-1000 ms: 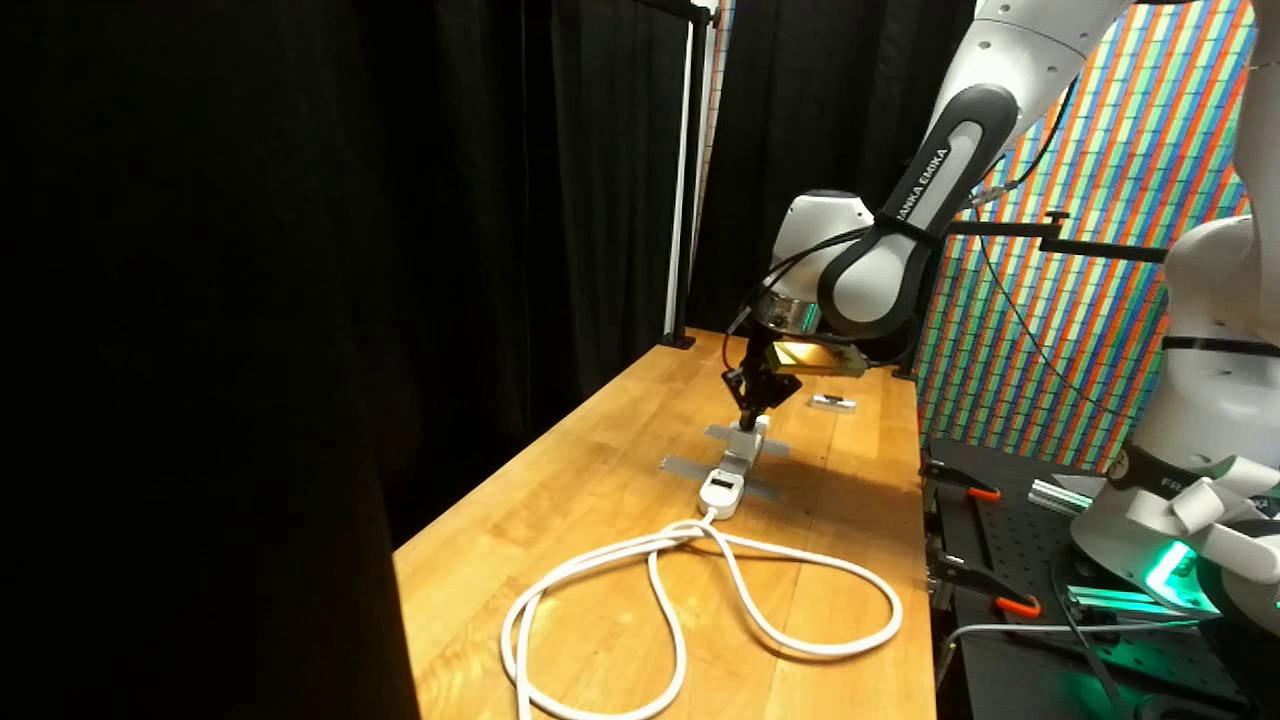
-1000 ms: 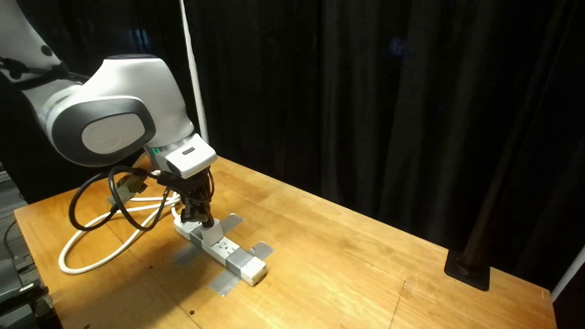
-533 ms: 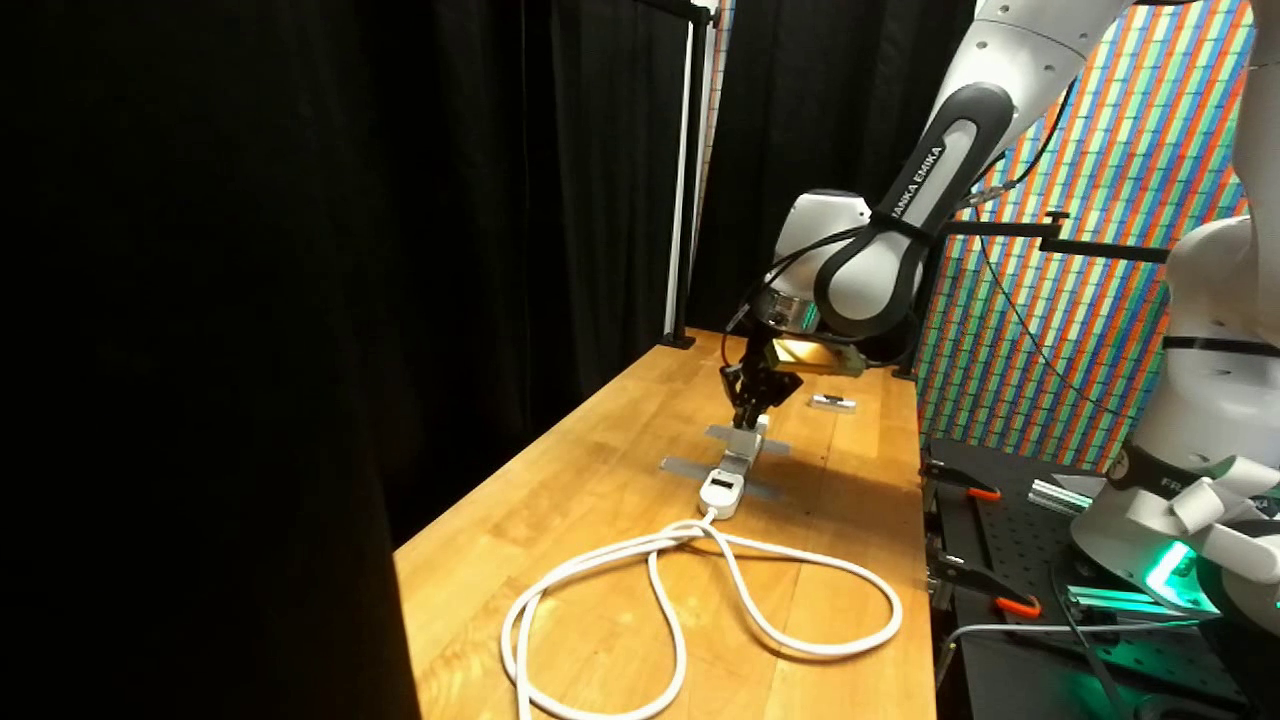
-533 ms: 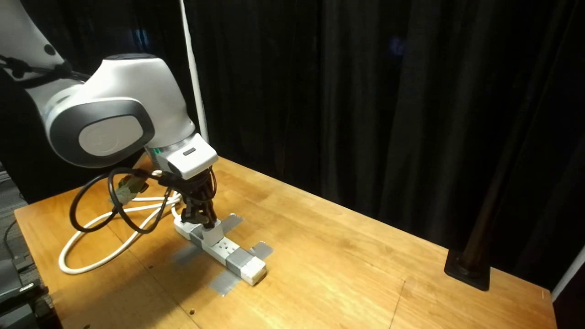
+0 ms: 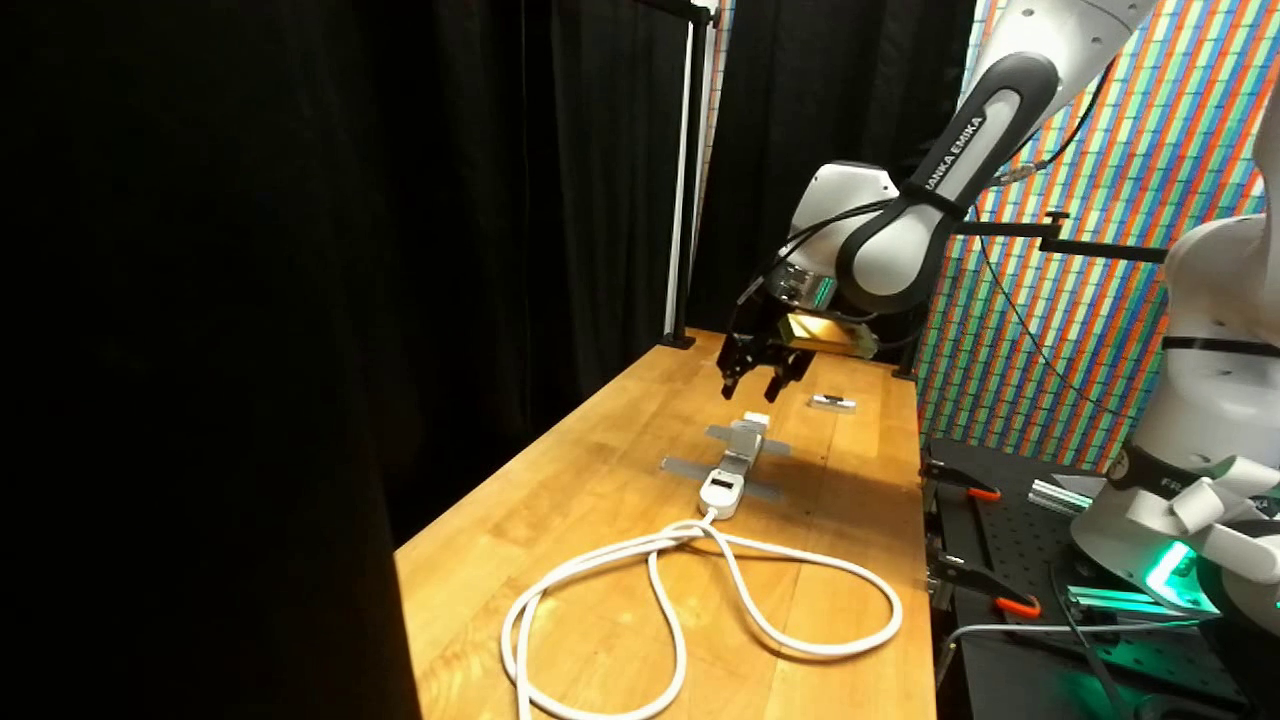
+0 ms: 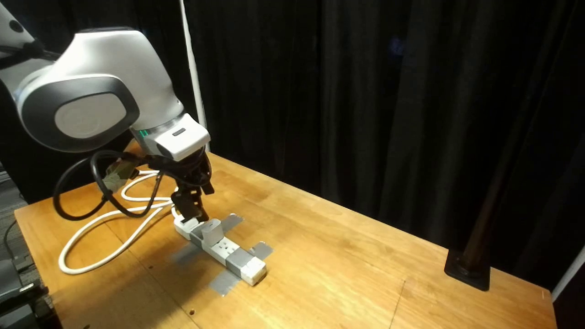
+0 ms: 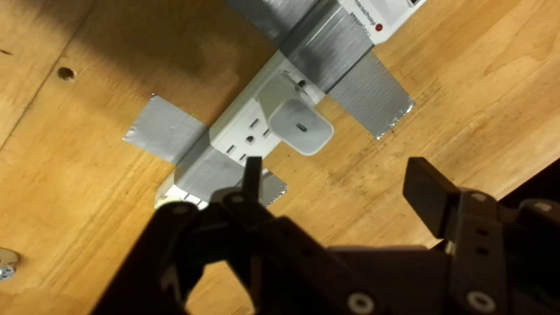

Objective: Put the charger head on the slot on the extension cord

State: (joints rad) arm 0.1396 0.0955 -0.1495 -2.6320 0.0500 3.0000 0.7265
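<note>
The charger (image 7: pixel 301 127) stands on the face of the power strip (image 7: pixel 234 135), its port end turned toward my wrist camera. Its prongs and the slots beneath are hidden by its own body, so I cannot tell how deep it sits; a dark hole (image 7: pixel 302 83) peeks out beside it. The neighbouring socket (image 7: pixel 250 139) lies uncovered.

My pincer (image 5: pixel 750 392) is released, its two fingers spread well apart, above the strip and clear of the charger. In the wrist view the fingers are dark and blurred, and they cover part of one end of the strip. The other end, with its red light (image 7: pixel 379 27), is cut off by the top edge.

Grey tape (image 7: pixel 164 129) crosses the strip in two bands onto the table (image 6: pixel 343 274), with charger and socket between them. The white cord (image 5: pixel 822 651) lies in big loops and leaves the picture at the bottom. In an exterior view my wrist's black cables (image 6: pixel 55 196) pass in front of those loops.

Farther along the table is a small pale object (image 5: pixel 832 403), too small to name. A round metal piece (image 7: pixel 6 264) is cut off at the wrist view's edge. A black curtain (image 6: pixel 388 114) hangs behind.
</note>
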